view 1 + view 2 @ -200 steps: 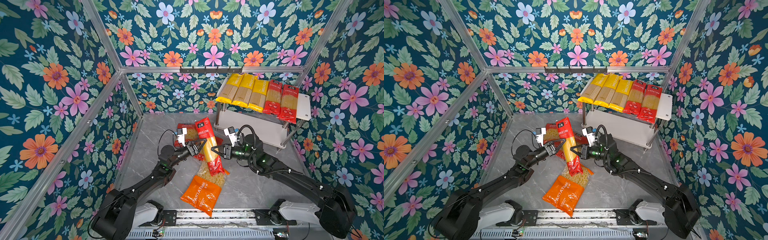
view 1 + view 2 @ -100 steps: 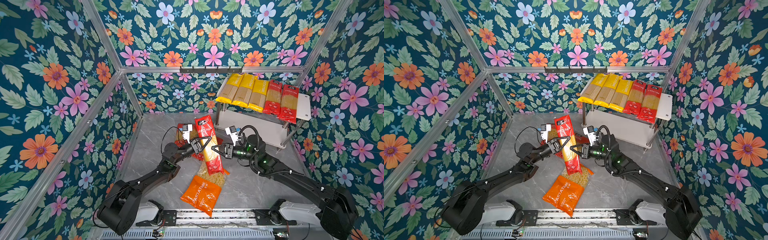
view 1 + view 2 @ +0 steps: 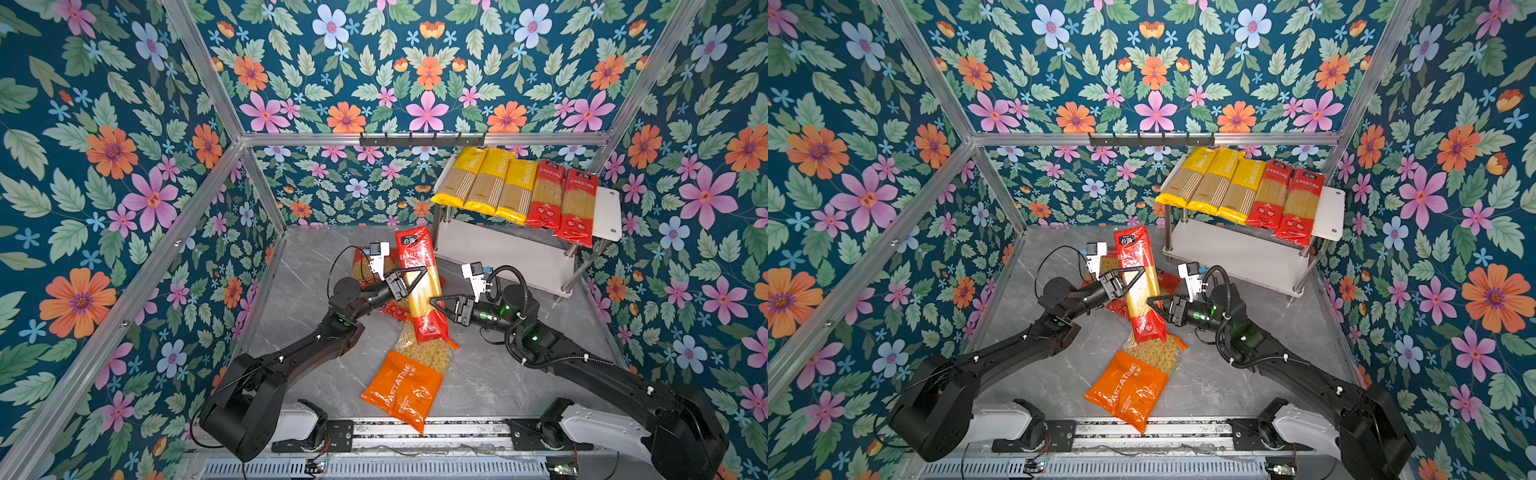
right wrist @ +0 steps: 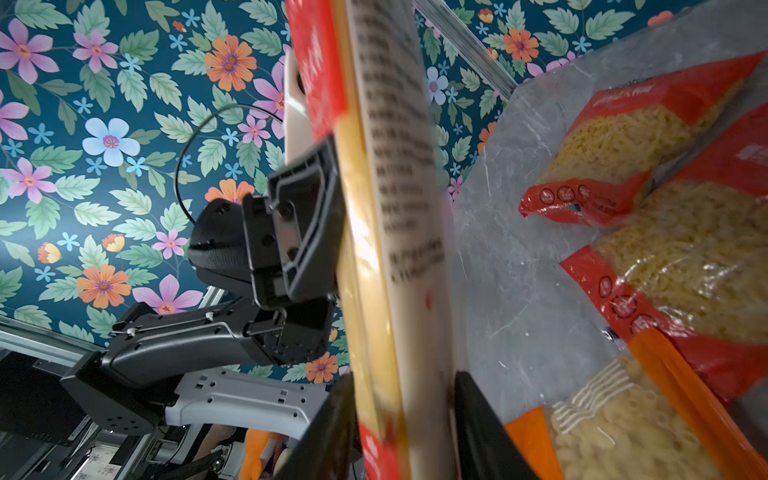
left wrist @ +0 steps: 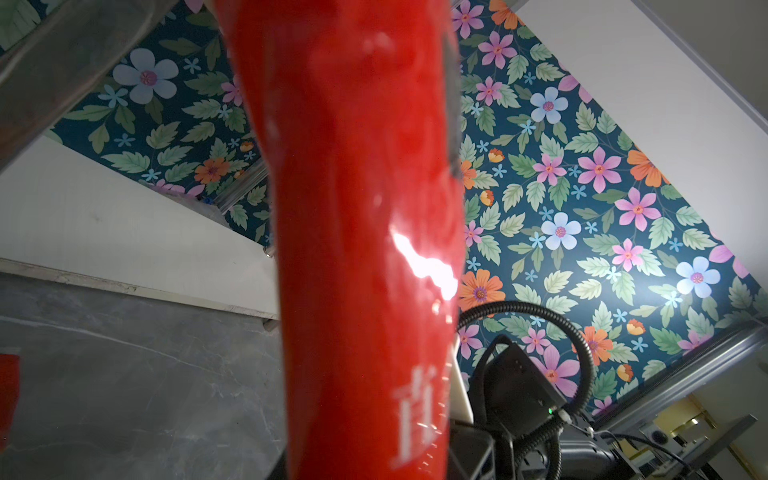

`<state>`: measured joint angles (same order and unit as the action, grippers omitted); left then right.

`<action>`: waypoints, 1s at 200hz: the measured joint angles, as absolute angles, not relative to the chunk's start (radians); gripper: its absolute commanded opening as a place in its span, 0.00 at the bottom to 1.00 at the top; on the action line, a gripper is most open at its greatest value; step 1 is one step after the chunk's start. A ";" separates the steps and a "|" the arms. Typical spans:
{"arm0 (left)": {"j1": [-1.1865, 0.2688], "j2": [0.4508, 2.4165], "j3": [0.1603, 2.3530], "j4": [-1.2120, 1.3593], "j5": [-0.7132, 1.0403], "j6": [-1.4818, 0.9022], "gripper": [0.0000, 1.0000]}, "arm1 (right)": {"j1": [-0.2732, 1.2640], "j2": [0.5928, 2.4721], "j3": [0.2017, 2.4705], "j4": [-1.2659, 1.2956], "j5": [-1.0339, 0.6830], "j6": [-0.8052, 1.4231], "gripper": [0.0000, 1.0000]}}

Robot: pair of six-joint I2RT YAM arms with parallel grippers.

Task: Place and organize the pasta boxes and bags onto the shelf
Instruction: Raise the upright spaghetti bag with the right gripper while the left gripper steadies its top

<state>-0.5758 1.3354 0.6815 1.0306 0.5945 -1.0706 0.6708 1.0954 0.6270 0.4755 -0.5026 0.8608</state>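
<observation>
Top views — left tool (image 3: 415, 279) clenched on the long red spaghetti pack (image 3: 415, 253), tilted above the table (image 3: 490, 374); right tool (image 3: 436, 303) straddles its lower half — jaws parted, loose

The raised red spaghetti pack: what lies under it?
Below the red spaghetti pack lie two red macaroni packs and the clear end of the orange bag, on the table. In both top views it covers part of the red packs; anything else beneath is hidden.
</observation>
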 measured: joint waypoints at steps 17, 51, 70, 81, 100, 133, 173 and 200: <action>-0.576 1.351 0.711 1.029 0.577 -1.071 0.16 | 0.673 1.068 0.582 0.481 -0.480 0.869 0.57; -0.576 1.392 0.765 1.015 0.544 -1.082 0.16 | 0.704 1.017 0.540 0.480 -0.441 0.885 0.57; -0.576 1.406 0.783 0.994 0.534 -1.097 0.16 | 0.729 1.011 0.551 0.466 -0.403 0.866 0.57; -0.577 1.409 0.793 0.982 0.528 -1.101 0.16 | 0.743 1.017 0.564 0.456 -0.381 0.851 0.56; -0.580 1.409 0.801 0.977 0.520 -1.101 0.16 | 0.754 1.040 0.581 0.452 -0.356 0.831 0.55; -0.585 1.407 0.802 0.973 0.511 -1.103 0.17 | 0.758 1.088 0.597 0.484 -0.351 0.826 0.52; -0.584 1.403 0.802 0.973 0.501 -1.112 0.23 | 0.764 1.110 0.607 0.514 -0.350 0.827 0.30; -0.584 1.396 0.802 0.970 0.495 -1.112 0.34 | 0.765 1.108 0.599 0.543 -0.358 0.824 0.16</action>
<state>-0.5842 1.3960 0.8021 0.9695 0.4953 -1.1118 0.7654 1.1076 0.5995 0.5430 -0.3580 0.8242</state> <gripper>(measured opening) 0.305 0.213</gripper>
